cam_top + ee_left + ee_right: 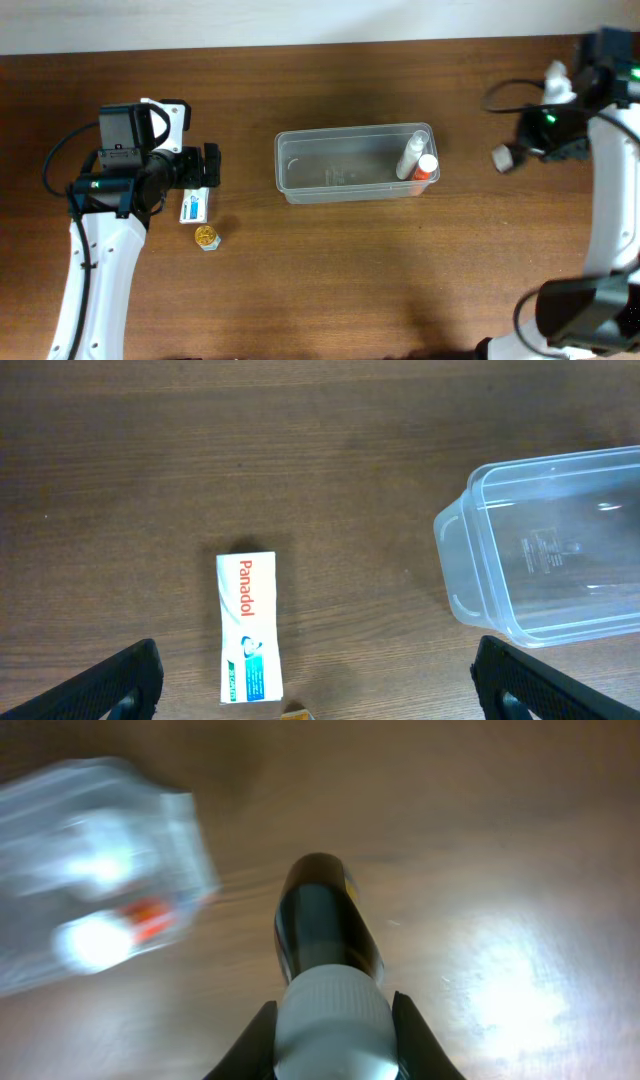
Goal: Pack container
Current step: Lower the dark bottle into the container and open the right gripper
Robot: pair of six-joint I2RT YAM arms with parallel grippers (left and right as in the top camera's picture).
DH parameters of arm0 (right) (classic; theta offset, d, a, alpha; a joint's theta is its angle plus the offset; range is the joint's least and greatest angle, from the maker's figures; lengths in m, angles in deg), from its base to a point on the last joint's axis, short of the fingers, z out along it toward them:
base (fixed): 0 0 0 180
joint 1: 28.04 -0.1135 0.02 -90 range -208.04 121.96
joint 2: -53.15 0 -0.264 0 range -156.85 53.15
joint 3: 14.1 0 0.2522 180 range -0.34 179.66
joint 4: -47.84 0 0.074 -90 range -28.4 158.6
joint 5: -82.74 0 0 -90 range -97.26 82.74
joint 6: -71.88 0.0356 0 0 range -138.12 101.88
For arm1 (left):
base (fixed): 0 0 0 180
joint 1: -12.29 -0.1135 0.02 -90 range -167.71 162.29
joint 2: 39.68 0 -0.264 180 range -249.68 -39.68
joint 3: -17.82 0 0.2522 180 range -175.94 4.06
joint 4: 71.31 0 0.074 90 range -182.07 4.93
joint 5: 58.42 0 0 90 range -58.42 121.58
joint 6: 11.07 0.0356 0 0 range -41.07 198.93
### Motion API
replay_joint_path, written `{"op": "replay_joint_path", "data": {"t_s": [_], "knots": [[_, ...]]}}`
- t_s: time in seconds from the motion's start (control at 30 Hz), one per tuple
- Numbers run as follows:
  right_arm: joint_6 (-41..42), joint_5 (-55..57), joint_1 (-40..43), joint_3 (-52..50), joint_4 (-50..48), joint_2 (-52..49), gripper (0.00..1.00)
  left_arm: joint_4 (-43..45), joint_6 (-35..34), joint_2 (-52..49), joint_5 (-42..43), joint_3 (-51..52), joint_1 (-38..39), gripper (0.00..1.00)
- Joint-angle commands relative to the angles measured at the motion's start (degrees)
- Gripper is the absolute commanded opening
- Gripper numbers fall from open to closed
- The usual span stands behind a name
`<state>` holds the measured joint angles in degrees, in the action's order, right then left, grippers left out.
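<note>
**STATUS: CONTAINER PARTLY LOADED, ONE BOTTLE GRIPPED**

The container (pixel 340 165) is positioned at the centre of the wooden table (pixel 320 290), with its long side running left to right. Two items are seen at its right end: a white bottle (pixel 411 157) and an orange-and-white bottle (pixel 427 168), lying side by side against the end wall. The remainder of the tub floor is bare.

The left gripper (pixel 315 660) is held left of the container with its fingers (pixel 120 680) spread wide; nothing is held between them. A Panadol box (pixel 247 628) lies flat on the table below the gap, apart from the container. A small gold-lidded jar (pixel 207 237) stands just beside the box.

The right gripper (pixel 332 1035) is pinched on the white-capped end of a dark bottle (pixel 325 925). The bottle is held to the right of the container, apart from it. In the right wrist view the container is blurred.
</note>
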<state>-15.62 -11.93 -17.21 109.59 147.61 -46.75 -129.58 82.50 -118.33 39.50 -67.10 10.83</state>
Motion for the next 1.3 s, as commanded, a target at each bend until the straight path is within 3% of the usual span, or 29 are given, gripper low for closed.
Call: {"op": "replay_joint_path", "data": {"t_s": [0.0, 0.2, 0.43, 0.97, 1.27], "knots": [[-0.5, -0.9, -8.6, 6.9, 1.1, 2.8, 0.19, 0.1, -0.5, -0.2, -0.2, -1.1, -0.2, 1.00], [2.7, 1.0, -20.0, 8.3, -2.9, 2.1, 0.19, 0.1, -0.5, -0.2, -0.2, -1.1, -0.2, 0.99], [4.0, 1.3, -25.9, 8.3, -6.4, -3.2, 0.19, 0.1, -0.5, -0.2, -0.2, -1.1, -0.2, 0.99], [3.7, 1.2, -26.6, 8.3, -10.2, -20.6, 0.19, 0.1, -0.5, -0.2, -0.2, -1.1, -0.2, 0.99], [3.3, 1.3, -26.6, 8.2, -12.6, -24.0, 0.19, 0.1, -0.5, -0.2, -0.2, -1.1, -0.2, 0.99]]}}
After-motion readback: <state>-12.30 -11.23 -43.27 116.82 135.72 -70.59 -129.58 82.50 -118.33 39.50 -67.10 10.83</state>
